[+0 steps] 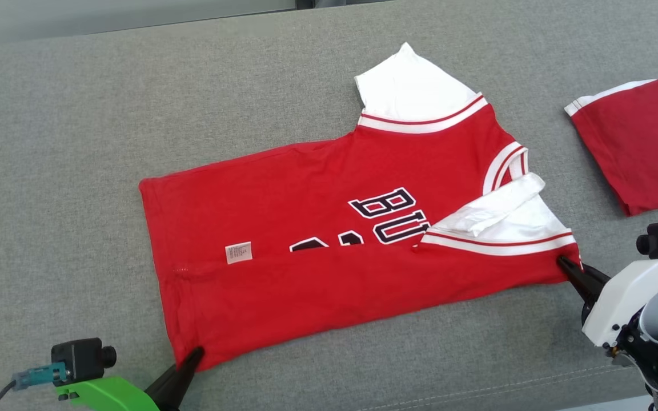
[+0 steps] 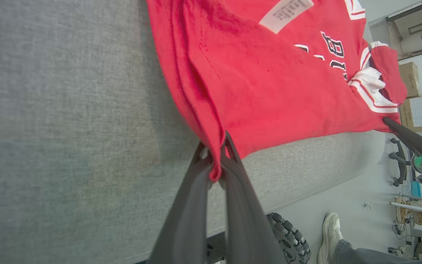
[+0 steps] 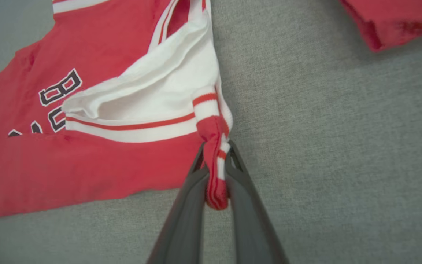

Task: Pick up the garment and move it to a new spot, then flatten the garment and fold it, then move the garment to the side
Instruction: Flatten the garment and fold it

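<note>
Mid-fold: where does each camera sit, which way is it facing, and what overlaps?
Head view: on the head, looking forward and down at the red jersey on the grey cushion; both arms' jaws at lower corners.
Left wrist view: along the left jaws, shut on the jersey's hem corner; a person's shoe at lower right.
Right wrist view: along the right jaws, shut on its striped sleeve edge.
Shared: head and right wrist views both show a second red garment.
</note>
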